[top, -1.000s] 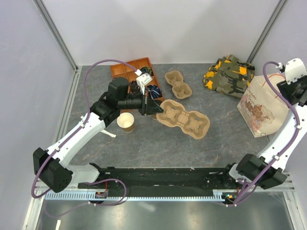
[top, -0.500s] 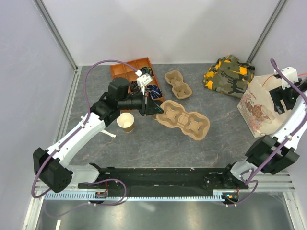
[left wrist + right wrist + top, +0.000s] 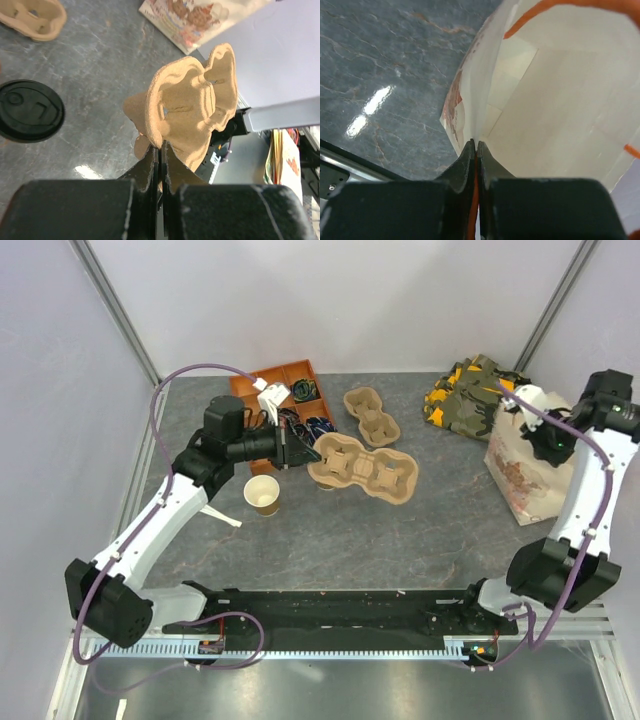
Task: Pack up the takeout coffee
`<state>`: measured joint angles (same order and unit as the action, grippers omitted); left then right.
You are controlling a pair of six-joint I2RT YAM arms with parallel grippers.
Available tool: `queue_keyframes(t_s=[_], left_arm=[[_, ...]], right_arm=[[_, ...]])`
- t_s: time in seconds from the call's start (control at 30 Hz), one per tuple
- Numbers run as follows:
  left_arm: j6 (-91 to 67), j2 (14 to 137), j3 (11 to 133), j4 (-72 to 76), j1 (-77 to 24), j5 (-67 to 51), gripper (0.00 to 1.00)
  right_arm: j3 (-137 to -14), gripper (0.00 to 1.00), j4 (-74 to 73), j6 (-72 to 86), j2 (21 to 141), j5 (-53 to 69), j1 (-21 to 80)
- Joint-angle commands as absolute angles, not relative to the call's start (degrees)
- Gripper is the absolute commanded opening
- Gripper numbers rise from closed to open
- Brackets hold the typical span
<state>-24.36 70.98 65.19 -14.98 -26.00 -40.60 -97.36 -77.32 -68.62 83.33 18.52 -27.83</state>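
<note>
A round black lid [image 3: 30, 111], the top of the takeout coffee, shows on the table in the left wrist view; the cup under it is hidden there, and in the top view the carrier and my left arm cover it. My left gripper [image 3: 297, 452] [image 3: 161, 147] is shut on the rim of the large brown pulp carrier [image 3: 365, 468] [image 3: 190, 115]. My right gripper [image 3: 520, 430] [image 3: 476, 145] is shut on the rim of the white paper bag [image 3: 530, 475] [image 3: 560, 100], with the bag's orange handle between its jaws. The bag's mouth stands open.
A lidless tan cup [image 3: 262, 494] stands just in front of the left gripper. A smaller pulp carrier [image 3: 371, 415] [image 3: 35, 20] and an orange compartment tray [image 3: 285, 390] sit at the back. A camouflage cloth [image 3: 475, 395] lies behind the bag.
The right arm swung in over the bag and its jaws closed on the rim. The left arm drew the large carrier to the left.
</note>
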Motion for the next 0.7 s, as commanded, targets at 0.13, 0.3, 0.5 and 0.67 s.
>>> queue_keyframes(t_s=[0.13, 0.3, 0.5, 0.67], left_arm=[[-27.60, 66.53, 64.86, -15.03, -22.94, -40.78, 0.02], [-29.00, 66.45, 65.13, -15.29, -21.36, -39.82, 0.02], [-30.06, 66.18, 66.00, -15.38, -20.92, -39.20, 0.02], [-29.97, 66.71, 66.88, -16.61, -20.83, -39.29, 0.02]], right_arm=[[-89.92, 0.00, -83.76, -82.76, 67.87, 26.71, -16.46], [-85.34, 0.00, -83.67, -89.03, 59.95, 29.53, -9.42], [-81.74, 0.00, -83.76, -86.67, 58.98, 25.32, -3.35], [-80.07, 0.00, -83.76, -81.04, 57.75, 22.41, -0.62]])
